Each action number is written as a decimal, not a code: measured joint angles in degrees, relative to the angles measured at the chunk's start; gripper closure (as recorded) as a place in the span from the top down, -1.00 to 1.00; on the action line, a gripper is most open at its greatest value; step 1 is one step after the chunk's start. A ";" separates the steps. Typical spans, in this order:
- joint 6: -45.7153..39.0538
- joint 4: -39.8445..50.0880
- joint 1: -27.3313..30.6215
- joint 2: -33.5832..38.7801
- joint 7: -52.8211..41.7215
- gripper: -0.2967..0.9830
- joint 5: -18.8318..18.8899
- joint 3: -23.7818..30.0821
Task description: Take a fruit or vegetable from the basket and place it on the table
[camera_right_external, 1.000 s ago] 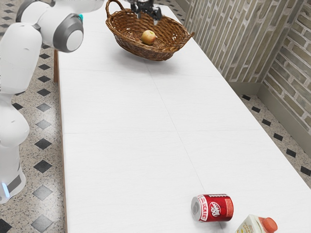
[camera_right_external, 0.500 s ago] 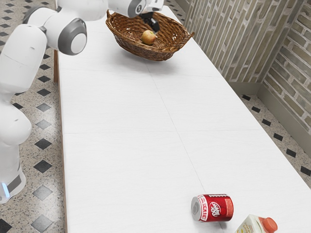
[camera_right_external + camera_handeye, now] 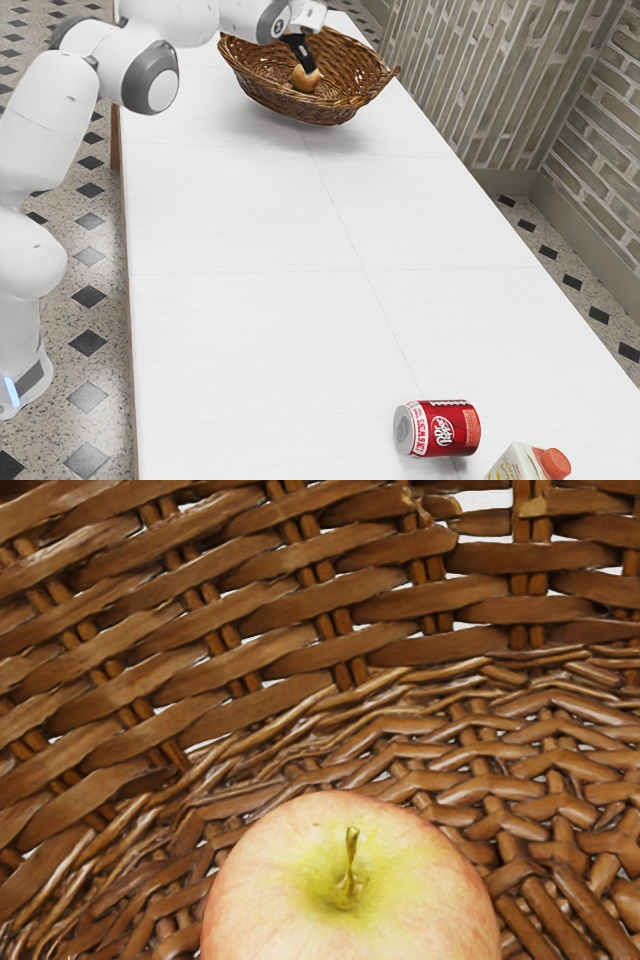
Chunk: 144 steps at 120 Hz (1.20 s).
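Inside the wicker basket (image 3: 292,107), one apple (image 3: 301,82), sitting on the woven bottom. That's the task's thing: in the basket, not on the table (image 3: 240,220). Basket stands at the far end of the table in the exterior view.

Claw (image 3: 309,67) is down in the basket, right at the apple, black tip overlapping it from the camera's side. Open, closed or gripping: can't tell from these views. Contact with the apple: can't tell either.

Wrist view: apple close up, stem (image 3: 350,865) facing the camera, yellow-green around the stem, pinkish red over the shoulders. Brown weave of the basket's bottom and side wall beyond it, pale bits through the gaps.

Arm (image 3: 150,75) comes in from the exterior view's left, upper links over the table's edge, wrist tilted above the basket.

Near end of the table, well apart from the basket: red can (image 3: 440,429) on its side, white lettering, silver end toward the exterior view's left. Just beside it, toward the exterior view's right, a pale carton (image 3: 517,465) with an orange cap (image 3: 553,462), cut off by the lower edge. Can and carton look apart.
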<state>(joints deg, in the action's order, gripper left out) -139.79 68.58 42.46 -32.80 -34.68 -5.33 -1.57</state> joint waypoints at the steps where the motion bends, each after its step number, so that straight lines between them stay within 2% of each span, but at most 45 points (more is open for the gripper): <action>1: -0.10 0.00 0.09 -0.08 -0.13 0.48 0.00 0.10; 32: -3.49 -0.04 1.44 -1.69 -3.06 0.48 -0.08 2.11; 144: -5.54 0.09 1.49 -4.32 3.24 0.48 -0.22 2.19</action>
<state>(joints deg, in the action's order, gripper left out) -145.33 68.67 43.94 -37.13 -31.44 -5.55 0.61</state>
